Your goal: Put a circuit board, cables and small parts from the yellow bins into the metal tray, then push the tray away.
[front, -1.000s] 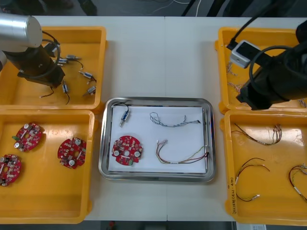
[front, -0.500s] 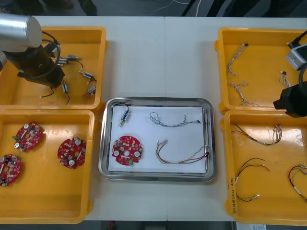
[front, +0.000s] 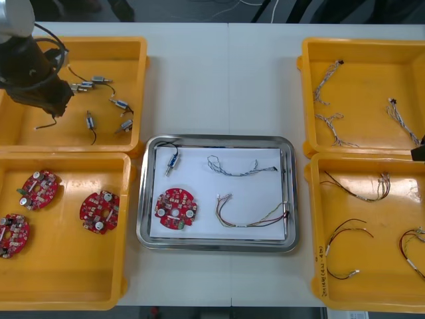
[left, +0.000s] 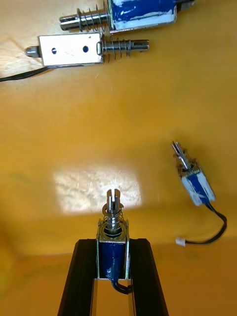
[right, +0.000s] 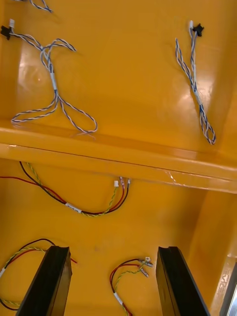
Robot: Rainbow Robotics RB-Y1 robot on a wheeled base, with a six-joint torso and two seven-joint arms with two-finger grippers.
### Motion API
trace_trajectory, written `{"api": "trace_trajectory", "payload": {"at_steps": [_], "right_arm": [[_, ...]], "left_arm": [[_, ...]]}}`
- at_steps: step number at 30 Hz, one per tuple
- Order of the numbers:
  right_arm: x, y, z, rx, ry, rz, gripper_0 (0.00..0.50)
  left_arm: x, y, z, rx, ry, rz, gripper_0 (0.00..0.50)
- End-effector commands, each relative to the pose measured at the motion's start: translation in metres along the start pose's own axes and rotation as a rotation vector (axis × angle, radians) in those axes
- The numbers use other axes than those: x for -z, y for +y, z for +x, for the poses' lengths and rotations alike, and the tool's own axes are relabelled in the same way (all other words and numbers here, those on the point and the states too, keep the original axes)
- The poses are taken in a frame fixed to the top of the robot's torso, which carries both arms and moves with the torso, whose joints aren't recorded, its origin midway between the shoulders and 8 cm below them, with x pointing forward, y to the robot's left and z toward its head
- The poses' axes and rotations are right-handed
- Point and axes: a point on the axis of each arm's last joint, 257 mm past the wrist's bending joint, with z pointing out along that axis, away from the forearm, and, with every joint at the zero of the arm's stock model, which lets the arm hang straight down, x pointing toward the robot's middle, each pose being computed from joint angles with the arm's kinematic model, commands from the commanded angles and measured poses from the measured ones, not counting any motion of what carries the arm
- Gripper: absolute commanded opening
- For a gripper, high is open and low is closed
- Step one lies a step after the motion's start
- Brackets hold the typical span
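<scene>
On the light table four yellow bins flank one metal tray, which holds one circuit board, two cables and one small metal part. The left gripper, over the far left bin, is clamped on a second metal part. The right gripper hangs with fingers apart above red and yellow cables.

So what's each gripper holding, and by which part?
Left gripper grips a small metal part by its blue body. Right gripper open, holding nothing.
</scene>
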Motion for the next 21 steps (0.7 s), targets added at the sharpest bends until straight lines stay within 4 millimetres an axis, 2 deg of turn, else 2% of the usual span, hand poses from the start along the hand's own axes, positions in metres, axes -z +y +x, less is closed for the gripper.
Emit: {"api": "trace_trajectory", "payload": {"at_steps": [1, 5, 11, 14, 17, 21], "right_arm": [[0.005, -0.023, 0.009, -0.108, -0.001, 0.041, 0.500], [0.003, -0.022, 0.013, -0.145, -0.003, 0.031, 0.500], [-0.001, -0.019, 0.015, -0.182, -0.007, 0.021, 0.500], [-0.002, -0.019, 0.016, -0.191, -0.004, 0.020, 0.500], [-0.004, -0.018, 0.020, -0.198, 0.006, 0.014, 0.500], [-0.010, -0.011, 0.030, -0.209, 0.028, -0.008, 0.500]], "left_arm": [[0.046, 0.032, -0.002, -0.034, -0.063, -0.049, 0.000], [0.057, 0.031, 0.008, -0.037, -0.058, -0.058, 0.000], [0.072, 0.016, 0.018, 0.006, -0.071, -0.072, 0.000], [0.076, 0.000, 0.025, 0.004, -0.068, -0.065, 0.000], [0.081, -0.014, 0.022, 0.004, -0.098, -0.060, 0.000], [0.087, -0.046, 0.014, -0.005, -0.162, -0.036, 0.000]]}}
